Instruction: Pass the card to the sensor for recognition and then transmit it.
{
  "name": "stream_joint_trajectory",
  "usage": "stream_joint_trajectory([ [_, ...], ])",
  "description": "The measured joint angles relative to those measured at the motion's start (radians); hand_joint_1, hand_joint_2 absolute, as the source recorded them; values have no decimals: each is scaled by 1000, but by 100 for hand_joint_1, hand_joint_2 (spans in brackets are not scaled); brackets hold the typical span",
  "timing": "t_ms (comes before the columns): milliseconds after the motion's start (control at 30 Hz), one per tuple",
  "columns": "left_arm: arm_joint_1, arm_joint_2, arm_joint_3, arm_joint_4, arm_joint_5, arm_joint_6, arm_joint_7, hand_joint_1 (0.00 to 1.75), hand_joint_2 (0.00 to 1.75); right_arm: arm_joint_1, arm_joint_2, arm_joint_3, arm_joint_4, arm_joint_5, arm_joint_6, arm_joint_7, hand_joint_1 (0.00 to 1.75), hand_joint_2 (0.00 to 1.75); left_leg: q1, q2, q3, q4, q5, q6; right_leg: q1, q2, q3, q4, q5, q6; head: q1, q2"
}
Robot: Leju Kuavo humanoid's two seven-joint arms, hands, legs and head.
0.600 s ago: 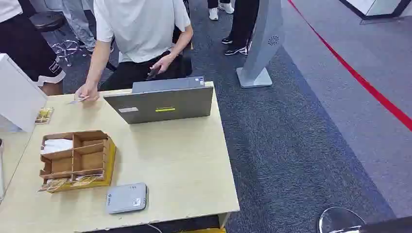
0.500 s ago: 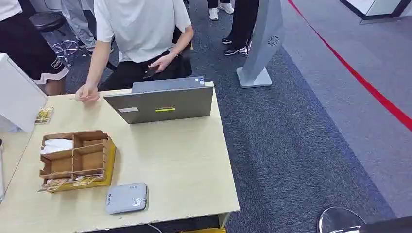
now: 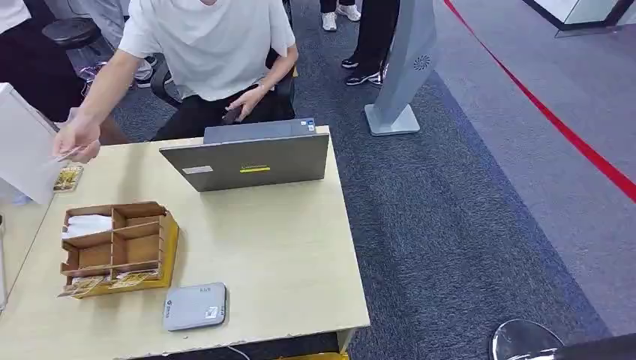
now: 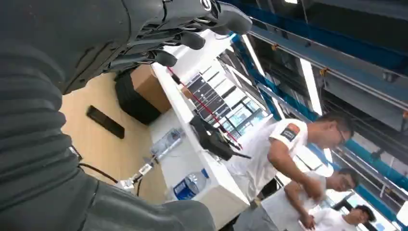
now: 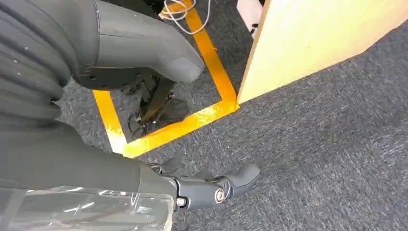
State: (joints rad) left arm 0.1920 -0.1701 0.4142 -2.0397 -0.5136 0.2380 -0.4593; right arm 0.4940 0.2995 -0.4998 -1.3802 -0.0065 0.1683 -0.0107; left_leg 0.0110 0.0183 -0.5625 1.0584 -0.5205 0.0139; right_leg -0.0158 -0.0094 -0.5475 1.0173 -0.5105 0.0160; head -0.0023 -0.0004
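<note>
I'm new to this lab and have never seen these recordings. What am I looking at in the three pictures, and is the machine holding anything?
These come from a walking robot with two arms and hands. The wide picture is from its head, looking down at a table. On it stand a grey laptop, a wooden box with compartments and a flat grey card reader near the front edge. Behind the table sits a person whose hand is raised over the far corner, pinching something thin that may be a card; it is too small to tell.

The other two pictures come from cameras at the wrists and are turned around. One shows the left hand with its fingers apart, holding nothing. The other shows the right hand hanging over grey carpet beside the table, also holding nothing.
</note>
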Motion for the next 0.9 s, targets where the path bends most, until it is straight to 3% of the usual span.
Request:
stream_joint_trajectory([
  [833, -362, 179, -331, 246, -587, -204, 288, 0, 175, -148, 0, -215, 150, 209, 159, -26, 0, 175, 0, 1, 0, 0, 1, 0, 0, 1, 1, 0, 2, -1, 0, 0],
  [867, -375, 187, -341, 255, -609, -212, 299, 175, 175, -155, 0, -224, 157, 219, 165, -27, 0, 175, 0, 1, 0, 0, 1, 0, 0, 1, 1, 0, 2, -1, 0, 0],
  [900, -388, 193, -353, 264, -631, -219, 310, 175, 175, -161, 0, -232, 164, 228, 172, -29, 0, 175, 0, 1, 0, 0, 1, 0, 0, 1, 1, 0, 2, -1, 0, 0],
])
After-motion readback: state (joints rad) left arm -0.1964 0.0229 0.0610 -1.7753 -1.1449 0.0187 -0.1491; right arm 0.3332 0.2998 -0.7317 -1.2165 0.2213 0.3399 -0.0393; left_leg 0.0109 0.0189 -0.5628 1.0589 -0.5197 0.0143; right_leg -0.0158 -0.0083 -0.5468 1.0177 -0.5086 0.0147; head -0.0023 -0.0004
